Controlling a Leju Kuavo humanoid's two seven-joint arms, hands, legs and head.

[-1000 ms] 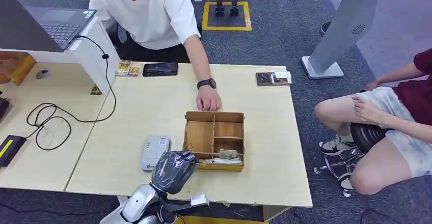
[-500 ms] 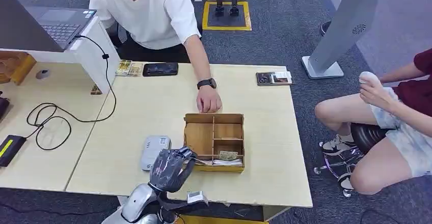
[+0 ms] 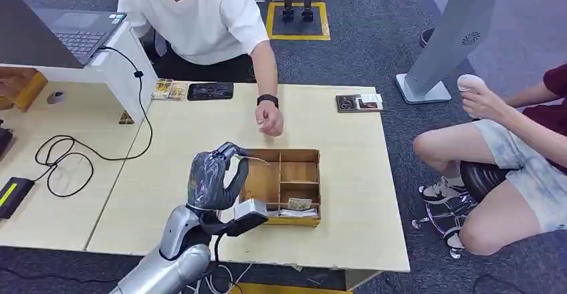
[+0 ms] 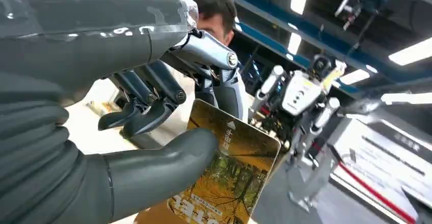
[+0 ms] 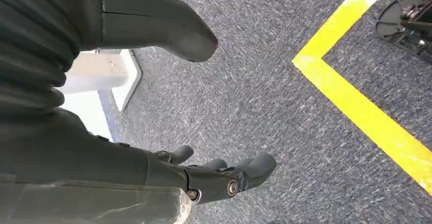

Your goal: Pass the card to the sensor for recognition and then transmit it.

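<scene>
my left hand [image 3: 212, 177] pinches the card [image 4: 229, 175] upright above the box [image 3: 297, 170]; right hand [image 5: 153, 132] hangs loose, holding nothing.

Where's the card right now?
The card is pinched in the left hand, raised over the far left part of the wooden box; the left wrist view shows its yellow printed face.

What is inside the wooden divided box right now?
The wooden box holds cards or papers in its near compartments; the right far compartment looks bare. The left hand, pinching a card, covers part of the left compartment.
</scene>
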